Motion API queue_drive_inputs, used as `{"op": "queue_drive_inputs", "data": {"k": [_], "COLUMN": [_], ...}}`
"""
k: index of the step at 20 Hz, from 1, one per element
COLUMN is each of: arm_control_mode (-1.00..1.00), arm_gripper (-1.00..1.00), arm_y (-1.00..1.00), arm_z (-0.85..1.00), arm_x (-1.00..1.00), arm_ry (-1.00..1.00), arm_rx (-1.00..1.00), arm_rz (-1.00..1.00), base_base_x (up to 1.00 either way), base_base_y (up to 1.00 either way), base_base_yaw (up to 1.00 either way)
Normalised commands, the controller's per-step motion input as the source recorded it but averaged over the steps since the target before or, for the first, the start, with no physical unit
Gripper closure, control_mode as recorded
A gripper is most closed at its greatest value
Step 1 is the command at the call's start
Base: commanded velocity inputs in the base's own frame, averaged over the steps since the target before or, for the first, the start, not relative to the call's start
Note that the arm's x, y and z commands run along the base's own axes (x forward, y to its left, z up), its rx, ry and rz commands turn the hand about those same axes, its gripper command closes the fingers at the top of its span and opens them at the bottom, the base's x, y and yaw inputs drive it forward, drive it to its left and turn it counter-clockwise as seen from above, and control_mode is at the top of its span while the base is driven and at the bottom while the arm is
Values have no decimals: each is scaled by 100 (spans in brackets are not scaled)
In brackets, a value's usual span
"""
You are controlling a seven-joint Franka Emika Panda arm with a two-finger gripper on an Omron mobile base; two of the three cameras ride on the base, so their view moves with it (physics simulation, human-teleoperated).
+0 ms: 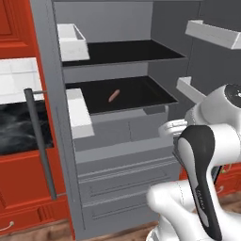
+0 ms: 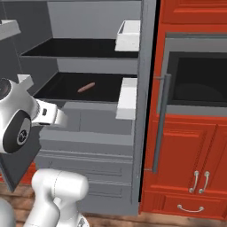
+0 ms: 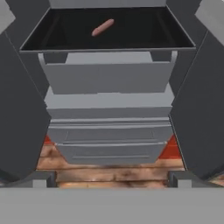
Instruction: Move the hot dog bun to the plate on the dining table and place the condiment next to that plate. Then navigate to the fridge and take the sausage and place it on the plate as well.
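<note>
The fridge stands open in front of me, with grey drawers below two dark shelves. The sausage, thin and reddish-brown, lies alone on the lower shelf. My gripper is open and holds nothing. It hovers in front of the drawers, below and short of the shelf's front edge. The hot dog bun, the plate, the condiment and the dining table are out of view.
Both fridge doors hang open with white bins on their inner sides. A long door handle sticks out. Red cabinets and a dark-topped counter flank the fridge. Wood floor lies below.
</note>
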Motion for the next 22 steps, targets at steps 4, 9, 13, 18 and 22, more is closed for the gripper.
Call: {"op": "queue_drive_inputs", "data": {"k": [4, 9, 13, 18, 22], "arm_control_mode": [100, 100, 100, 100, 100], "arm_gripper": [-100, -100, -100, -100, -100], "arm_y": [0, 0, 0, 0, 0], "arm_z": [0, 0, 0, 0, 0], "arm_x": [0, 0, 0, 0, 0], "arm_ry": [0, 0, 0, 0, 0], "arm_rx": [0, 0, 0, 0, 0], "arm_rz": [0, 0, 0, 0, 0], "base_base_x": [67, 67, 62, 63, 59], "base_base_y": [36, 39, 17, 4, 3], "base_base_yaw": [-10, -1, 25, 25, 12]}}
